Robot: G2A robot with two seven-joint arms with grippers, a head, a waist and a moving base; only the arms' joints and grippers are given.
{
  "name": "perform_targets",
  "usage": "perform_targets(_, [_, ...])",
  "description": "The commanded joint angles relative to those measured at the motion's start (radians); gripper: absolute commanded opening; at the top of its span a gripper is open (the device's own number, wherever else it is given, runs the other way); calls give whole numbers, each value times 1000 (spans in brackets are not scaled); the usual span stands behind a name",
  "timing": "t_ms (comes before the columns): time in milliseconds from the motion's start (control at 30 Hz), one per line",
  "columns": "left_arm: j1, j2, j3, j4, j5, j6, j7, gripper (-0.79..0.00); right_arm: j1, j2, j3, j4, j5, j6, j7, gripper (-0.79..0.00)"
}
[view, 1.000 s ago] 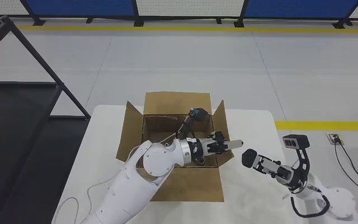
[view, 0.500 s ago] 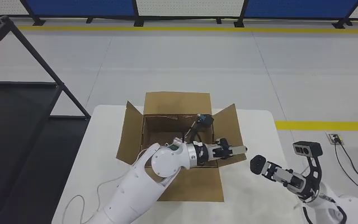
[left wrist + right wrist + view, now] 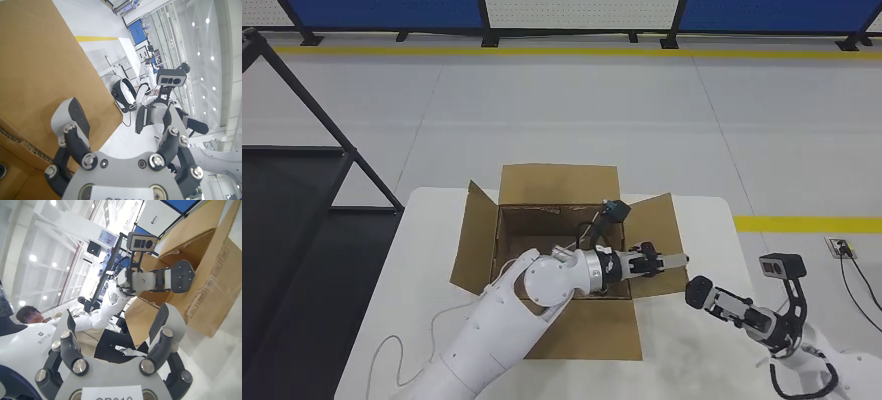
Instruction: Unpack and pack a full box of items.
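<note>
**A:** Where does the box sit?

**B:** Reading the surface as a clock face with the robot at 6 o'clock, the cardboard box (image 3: pixel 560 185) stands open at the centre of the white surface (image 3: pixel 432 240). All four flaps are folded out. The 12 o'clock flap rises nearly upright, the 9 o'clock flap leans outward, and the 6 o'clock flap lies flat toward the robot. The 3 o'clock flap (image 3: pixel 660 225) slopes outward.

**A:** And the left arm?

**B:** The left arm (image 3: pixel 542 283) crosses the box's opening from about 7 o'clock toward 3 o'clock. The left jaws are at the 3 o'clock flap, released and spread wide, grasping nothing. One finger (image 3: pixel 78 113) lies along the flap's inner face and seems to touch it, though from here I cannot be sure of contact. The other finger stands beyond the flap's edge in open air.

**A:** The right arm?

**B:** The right arm (image 3: pixel 742 312) is over the bare surface at about 4 o'clock of the box. It is outside the box, near the 3 o'clock flap but apart from it. The right jaws point back toward the box, also released. Their fingers (image 3: pixel 166 321) are well apart with nothing between them. The two sets of jaws face each other past the flap's edge.
</note>
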Motion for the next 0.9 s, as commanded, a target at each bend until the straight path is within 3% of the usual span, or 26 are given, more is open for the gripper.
perform_targets(0, [3, 1, -9, 1, 6, -7, -5, 0, 12, 1, -9, 11, -68, 9, -55, 0])
perform_targets(300, [21, 2, -40, -13, 11, -9, -17, 0, 22, 6, -41, 18, -141, 9, -123, 0])
perform_targets(467, [60, 18, -96, -93, 37, -33, 9, 0, 50, 7, -71, 18, -180, 22, -182, 0])
perform_targets(567, [134, 43, -161, -211, 91, -40, 25, 0, 96, 4, -105, 45, -208, 39, -237, 0])
perform_targets(733, [308, 88, -289, -494, 227, 9, 66, 0, 201, -7, -212, 85, -266, 97, -309, 0])
perform_targets(867, [440, 116, -425, -660, 283, 32, 111, 0, 238, -9, -238, 122, -286, 108, -345, 0])
